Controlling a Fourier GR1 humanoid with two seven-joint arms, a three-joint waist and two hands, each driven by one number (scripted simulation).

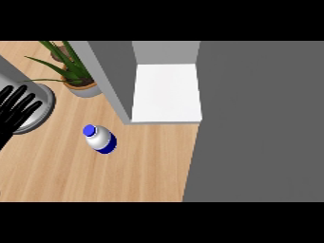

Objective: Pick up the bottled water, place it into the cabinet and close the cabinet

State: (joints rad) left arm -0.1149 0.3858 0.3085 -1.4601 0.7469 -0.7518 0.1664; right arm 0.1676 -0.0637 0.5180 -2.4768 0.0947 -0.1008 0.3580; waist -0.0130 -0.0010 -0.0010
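The water bottle [100, 138], white with a blue cap and blue label, stands on the wooden counter [66, 175] left of centre. Behind and to its right is the cabinet [166, 92], its white shelf showing; its grey door [111, 76] is swung open toward me. My left hand [6, 116] rests at the left edge, fingers straight and spread, well left of the bottle and holding nothing. My right hand does not show.
A potted plant [77, 71] with long green leaves stands at the back, left of the cabinet. A grey cylindrical container [34, 107] sits partly behind my left hand. The large grey cabinet door fills the right side.
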